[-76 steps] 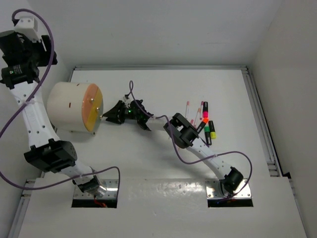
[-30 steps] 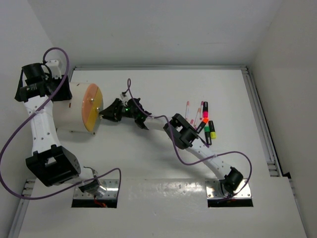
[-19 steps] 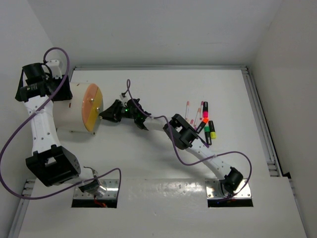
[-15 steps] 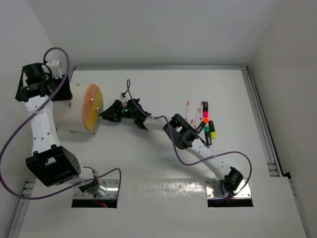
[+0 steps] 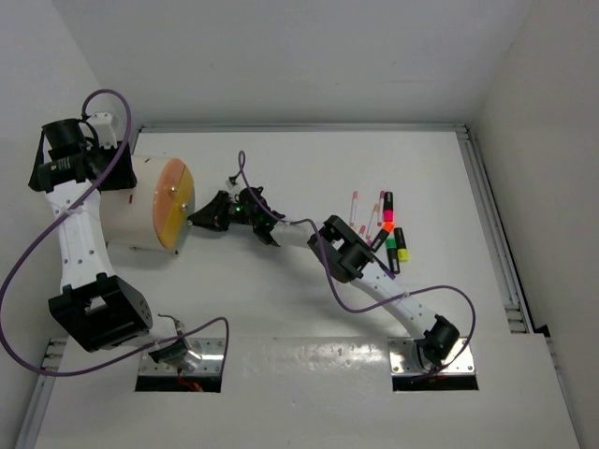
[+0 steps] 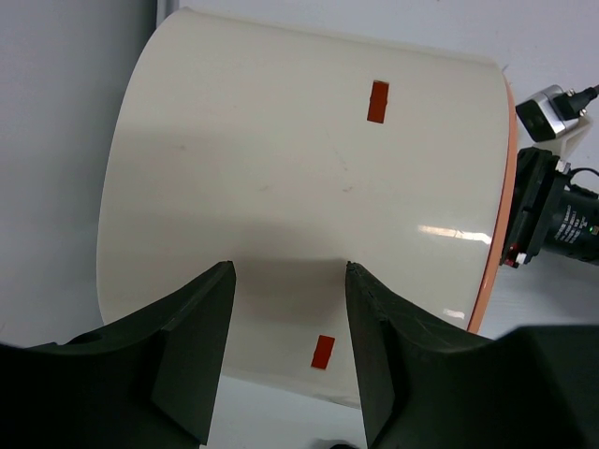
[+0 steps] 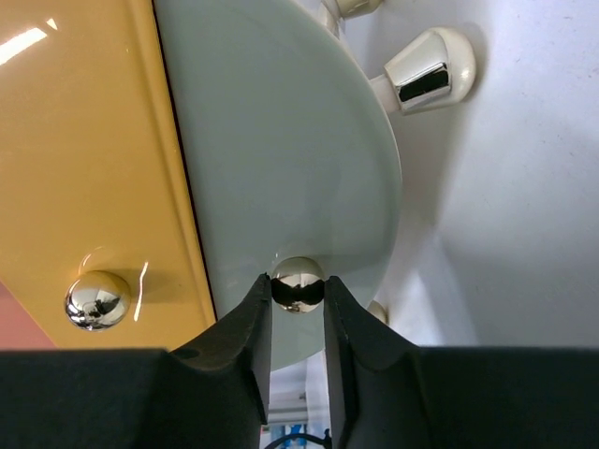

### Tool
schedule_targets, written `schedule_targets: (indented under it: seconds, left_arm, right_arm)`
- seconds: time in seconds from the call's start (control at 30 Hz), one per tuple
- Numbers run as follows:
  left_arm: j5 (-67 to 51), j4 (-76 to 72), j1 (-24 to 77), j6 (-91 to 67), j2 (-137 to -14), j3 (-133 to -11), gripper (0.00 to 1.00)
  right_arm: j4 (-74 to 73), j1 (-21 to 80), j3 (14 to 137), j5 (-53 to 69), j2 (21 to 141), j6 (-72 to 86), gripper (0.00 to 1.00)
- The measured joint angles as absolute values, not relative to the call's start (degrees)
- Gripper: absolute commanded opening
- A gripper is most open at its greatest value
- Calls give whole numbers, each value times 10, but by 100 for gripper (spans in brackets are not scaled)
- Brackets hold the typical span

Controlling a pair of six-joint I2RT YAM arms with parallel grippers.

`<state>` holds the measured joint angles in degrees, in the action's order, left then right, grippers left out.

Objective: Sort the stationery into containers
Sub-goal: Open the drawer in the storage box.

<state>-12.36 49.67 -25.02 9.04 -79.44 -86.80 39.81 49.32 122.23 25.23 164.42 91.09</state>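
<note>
Looking down from the top camera, I see the white drum (image 5: 122, 198) lying on its side at the left of the table (image 5: 281, 313), with its round orange face (image 5: 174, 201) turned toward the right arm. That arm is stretched across the table, and the right gripper (image 7: 298, 292) is up against the face.

On its wrist camera, the two black fingers (image 7: 245, 337) are drawn in tight on a small chrome knob (image 7: 298, 279), pinching it from both sides. The knob sits on the pale greenish bin front (image 7: 281, 140). Just beside that is the yellow bin front (image 7: 84, 140), which carries a free knob of its own (image 7: 96, 299). A chrome-capped foot (image 7: 426, 70) shows past the greenish edge.

The left gripper (image 6: 288, 271) is at the drum's rear end. Its fingers are about half open, and between them I see the curved white wall and two orange-red tape marks (image 6: 378, 101). I cannot tell whether the pads touch the wall.

The stationery lies loose on the table, well apart from the drum and beyond the right arm's elbow. It is a cluster of black highlighters (image 5: 387, 217) with neon caps and thin pink pens (image 5: 355, 200) just beside them.
</note>
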Motion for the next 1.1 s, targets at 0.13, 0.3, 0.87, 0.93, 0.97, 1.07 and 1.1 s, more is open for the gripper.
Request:
schedule_targets:
  seconds: [0.13, 0.3, 0.87, 0.93, 0.97, 1.07, 1.1]
  left_arm:
    - [-123, 496, -250, 90, -794, -868, 57]
    - [-123, 497, -250, 90, -794, -868, 57]
    - [-122, 497, -248, 83, -795, -868, 58]
    - [-127, 497, -248, 87, -795, -868, 71]
    - [-134, 501, -247, 92, -795, -870, 74]
    - [-152, 530, -230, 110, -803, -896, 83]
    - [-155, 536, -217, 115, -805, -907, 84]
  right_arm:
    - [399, 493, 1222, 253, 1644, 911, 5]
    - [415, 493, 1211, 253, 1644, 913, 0]
    - [475, 468, 1098, 295, 1593, 916, 0]
    - [475, 466, 1096, 299, 1592, 915, 0]
    - [475, 465, 1096, 302, 1592, 915, 0]
    - [475, 465, 1096, 303, 1592, 915, 0]
    - [475, 465, 1096, 303, 1592, 915, 0]
